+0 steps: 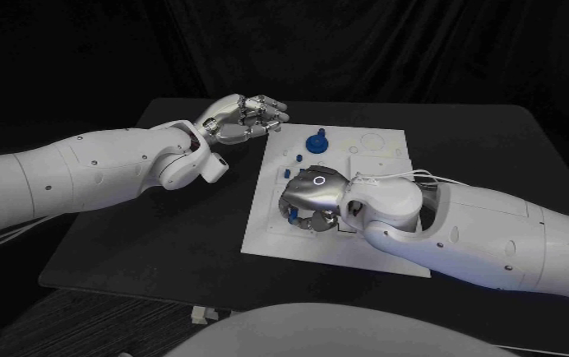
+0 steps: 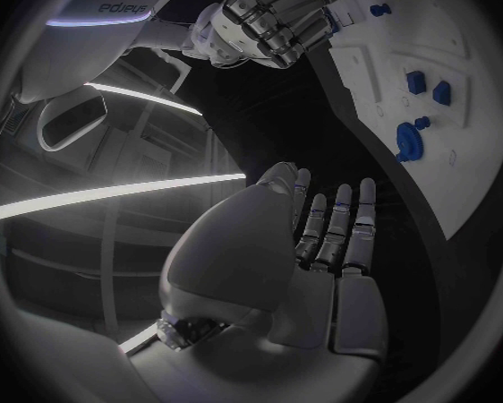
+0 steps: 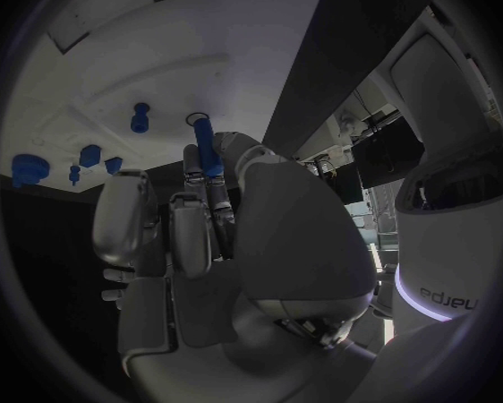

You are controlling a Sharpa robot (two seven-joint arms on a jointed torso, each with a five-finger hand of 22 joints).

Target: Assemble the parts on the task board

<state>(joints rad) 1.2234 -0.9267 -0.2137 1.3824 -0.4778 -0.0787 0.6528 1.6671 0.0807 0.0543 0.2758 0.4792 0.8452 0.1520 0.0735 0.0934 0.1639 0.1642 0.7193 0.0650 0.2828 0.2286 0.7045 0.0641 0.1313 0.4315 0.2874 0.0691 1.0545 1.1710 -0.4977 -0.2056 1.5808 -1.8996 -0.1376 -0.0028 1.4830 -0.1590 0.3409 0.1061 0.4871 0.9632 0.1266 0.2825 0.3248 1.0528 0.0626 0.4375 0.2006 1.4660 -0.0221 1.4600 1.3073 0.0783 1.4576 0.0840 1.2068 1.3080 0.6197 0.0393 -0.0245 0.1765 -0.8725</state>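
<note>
Insertion seems to be the step in hand. In the head view the right robot hand [image 1: 312,201] is bent down over the near half of the white board [image 1: 270,229], and its fingers cover the spot they work on. The left robot hand [image 1: 243,117] waits at the far left corner of the board, over the black worktop [image 1: 154,234], fingers curled and holding nothing. A round blue knob [image 1: 316,141] stands on the far part of the board, well apart from the right robot hand.

In the left wrist view the left robot hand [image 2: 319,242] lies flat with straight fingers, empty, beside the board edge.

In the right wrist view the right robot hand [image 3: 196,233] pinches a long blue pin [image 3: 205,148]. Its tip is near a small ring hole [image 3: 196,118] in the board. I judge that the next move calls for lining the pin upright over this hole and then pressing it down.
</note>
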